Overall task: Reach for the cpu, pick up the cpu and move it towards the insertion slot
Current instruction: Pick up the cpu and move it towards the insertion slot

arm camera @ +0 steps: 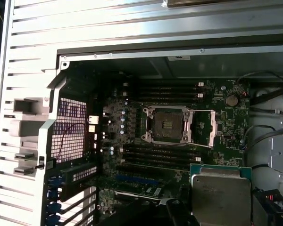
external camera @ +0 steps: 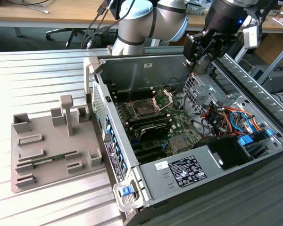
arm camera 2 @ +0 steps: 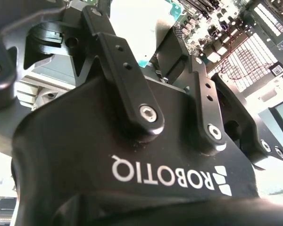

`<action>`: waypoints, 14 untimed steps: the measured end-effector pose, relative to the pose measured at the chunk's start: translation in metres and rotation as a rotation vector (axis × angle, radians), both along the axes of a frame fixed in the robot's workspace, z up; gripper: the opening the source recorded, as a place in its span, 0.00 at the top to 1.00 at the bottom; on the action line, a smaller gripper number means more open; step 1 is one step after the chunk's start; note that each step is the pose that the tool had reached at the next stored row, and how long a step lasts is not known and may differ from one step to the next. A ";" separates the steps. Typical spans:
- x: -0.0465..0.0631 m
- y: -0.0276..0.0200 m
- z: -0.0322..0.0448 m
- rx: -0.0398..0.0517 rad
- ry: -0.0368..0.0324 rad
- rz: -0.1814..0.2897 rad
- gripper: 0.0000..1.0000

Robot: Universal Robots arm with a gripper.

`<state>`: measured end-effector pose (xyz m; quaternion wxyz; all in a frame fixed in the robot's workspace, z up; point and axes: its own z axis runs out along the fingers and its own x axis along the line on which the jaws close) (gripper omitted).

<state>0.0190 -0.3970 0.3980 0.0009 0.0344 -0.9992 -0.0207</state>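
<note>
Black gripper [external camera: 194,66] hangs above the open grey computer case [external camera: 188,155], over its far side near the drive cage in the exterior view. In the first wrist view a flat square silvery cpu with teal-green rim [arm camera: 220,193] sits close to the camera, apart from the dark square insertion slot with shiny metal frame [arm camera: 166,125] on the green motherboard [arm camera: 132,141]. The fingers [arm camera 2: 179,52] appear closed onto the cpu's pale plate in the second wrist view. Grey fixture tray [external camera: 47,146] lies on the ribbed metal surface [external camera: 37,80], well apart.
</note>
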 end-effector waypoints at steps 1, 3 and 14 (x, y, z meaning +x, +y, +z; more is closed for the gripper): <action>0.001 0.0000 0.0000 0.0000 0.0000 0.000 0.45; 0.004 0.0000 0.0000 0.0000 0.0000 0.000 0.45; 0.014 0.0000 0.0000 0.0000 0.0000 0.000 0.45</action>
